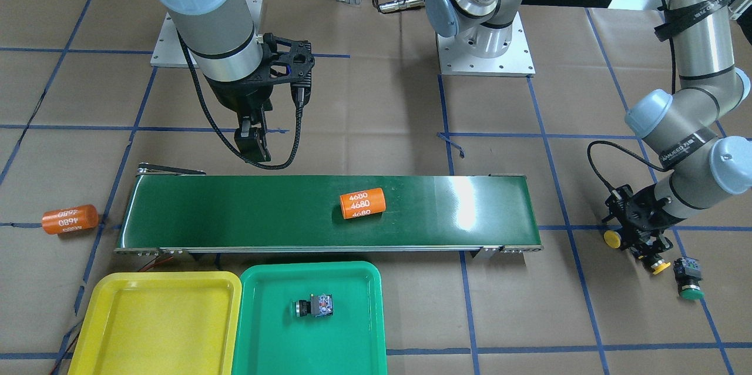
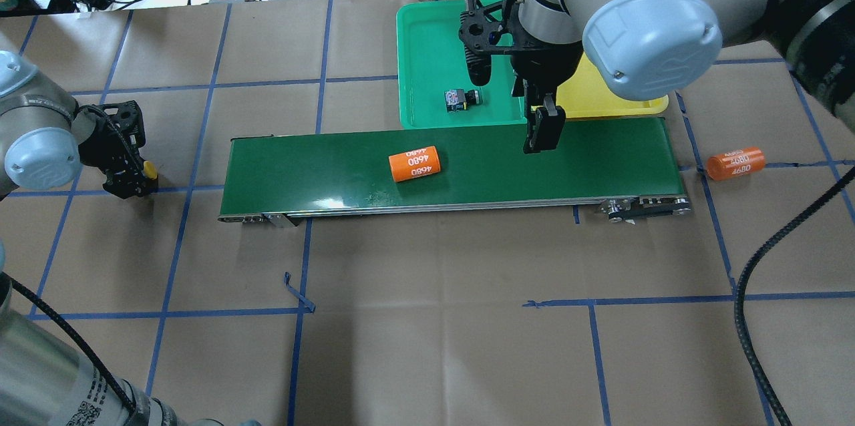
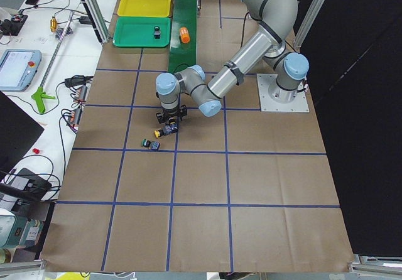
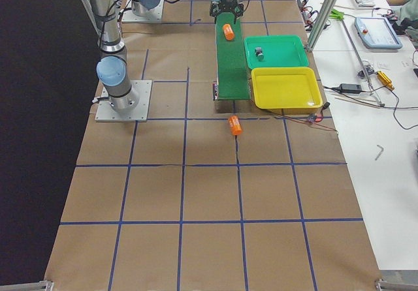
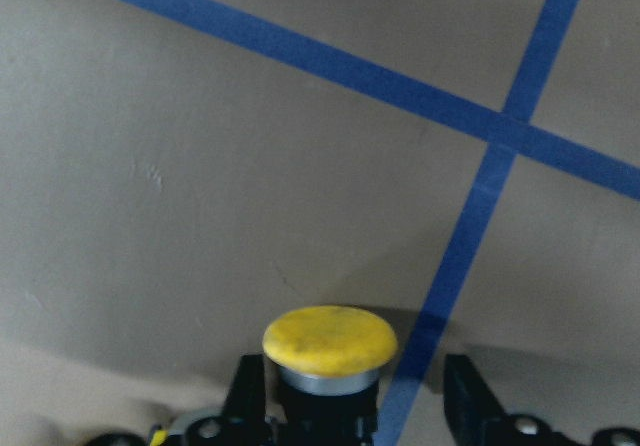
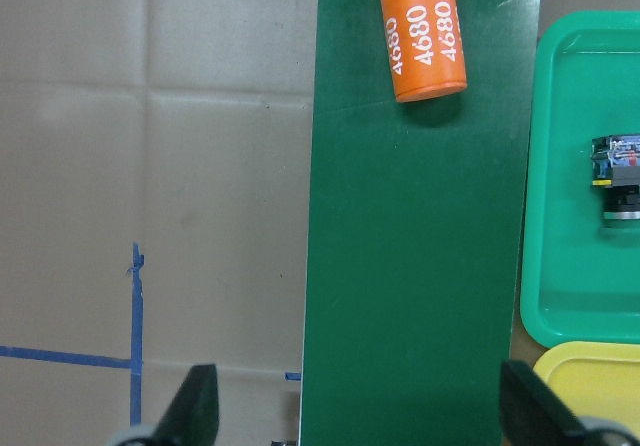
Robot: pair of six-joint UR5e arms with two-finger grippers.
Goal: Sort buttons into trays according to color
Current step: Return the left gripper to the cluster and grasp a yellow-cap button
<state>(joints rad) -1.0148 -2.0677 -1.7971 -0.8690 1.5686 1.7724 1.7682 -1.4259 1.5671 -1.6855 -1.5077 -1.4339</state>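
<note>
— Yellow button point(image 5: 330, 341): where off the left gripper point(image 5: 355, 391)?
— Between its spread fingers point(image 5: 468, 398), on the paper point(image 5: 200, 166), not yet pinched. Cap points ahead; long axis crosses the closing line.
— Right gripper point(image 6: 365, 406)?
— Spread too, empty, well apart above the conveyor belt point(image 6: 415, 266). Left arm is nearer; closing looks next.

Matt brown paper point(image 1: 364, 116), creased, covers the table. The green belt point(image 1: 264, 210) is glossy — glare sits toward its right in the front view. The yellow tray point(image 1: 158, 328) and green tray point(image 1: 352, 340) look like smooth, shiny plastic — the yellow button cap point(image 5: 330, 338) duller.
</note>
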